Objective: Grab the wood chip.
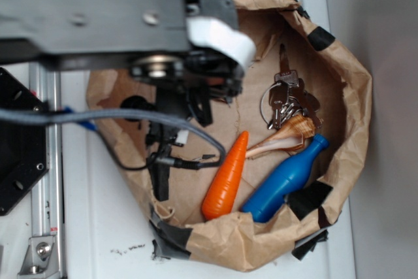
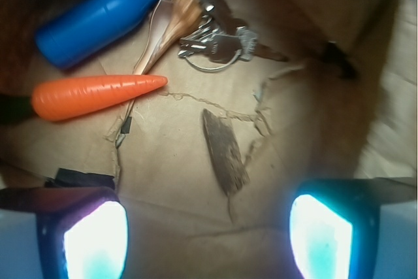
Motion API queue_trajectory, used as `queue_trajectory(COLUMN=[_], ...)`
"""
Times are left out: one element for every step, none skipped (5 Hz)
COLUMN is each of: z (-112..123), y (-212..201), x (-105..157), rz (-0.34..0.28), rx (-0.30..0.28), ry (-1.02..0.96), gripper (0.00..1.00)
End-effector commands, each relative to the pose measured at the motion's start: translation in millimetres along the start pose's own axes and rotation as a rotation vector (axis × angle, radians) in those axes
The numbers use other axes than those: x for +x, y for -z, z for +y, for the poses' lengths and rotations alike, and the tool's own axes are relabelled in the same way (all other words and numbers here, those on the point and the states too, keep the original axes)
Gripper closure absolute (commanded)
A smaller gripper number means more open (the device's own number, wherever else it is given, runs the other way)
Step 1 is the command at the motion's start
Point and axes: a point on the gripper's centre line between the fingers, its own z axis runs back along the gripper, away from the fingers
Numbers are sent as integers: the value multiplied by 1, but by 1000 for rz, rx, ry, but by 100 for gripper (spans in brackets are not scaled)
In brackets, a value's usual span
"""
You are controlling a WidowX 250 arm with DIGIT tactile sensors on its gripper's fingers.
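Lab bench, white tabletop (image 1: 98, 227), metal rail (image 1: 46, 194), taped paper bin (image 1: 353, 96)

Wood chip (image 2: 224, 151) arm-hidden in exterior view

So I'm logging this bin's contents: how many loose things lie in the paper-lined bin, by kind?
Wood chip: 1
Orange carrot: 1
Blue bottle: 1
Seashell: 1
Key bunch on a ring: 1
Total: 5
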Motion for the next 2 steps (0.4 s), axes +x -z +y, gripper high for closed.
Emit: queue_trajectory(z=[-8, -1], y=[48, 75], x=[1, -12], rz=[59, 69], rx=[46, 15], ry=[114, 173], gripper=[0, 0])
